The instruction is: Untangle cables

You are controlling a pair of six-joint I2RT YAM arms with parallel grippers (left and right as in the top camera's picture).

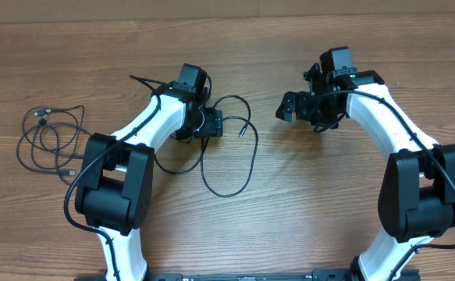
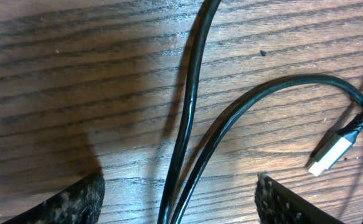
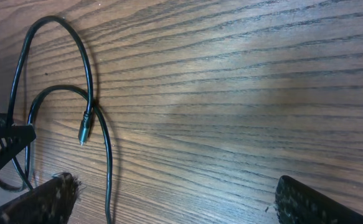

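Observation:
One black cable (image 1: pixel 227 195) lies in wide loops at the table's middle, its silver plug tip (image 1: pixel 243 131) pointing toward the near edge. My left gripper (image 1: pixel 209 123) hangs low over it and is open. In the left wrist view two strands of this cable (image 2: pixel 184 143) run between the left gripper (image 2: pixel 181 208) fingers (image 2: pixel 75 199) without touching them, and the plug (image 2: pixel 330 155) lies to the right. A second thin cable (image 1: pixel 51 139) is looped loosely at the far left. My right gripper (image 1: pixel 289 108) is open and empty, just right of the central loops (image 3: pixel 91 93). Nothing lies between the right gripper (image 3: pixel 175 205) fingers.
Bare wooden table (image 1: pixel 313 203) lies all round the cables. The two arm bases stand at the near edge, left (image 1: pixel 110 195) and right (image 1: pixel 418 195). Part of the left gripper's black body (image 3: pixel 0 143) shows at the left edge of the right wrist view.

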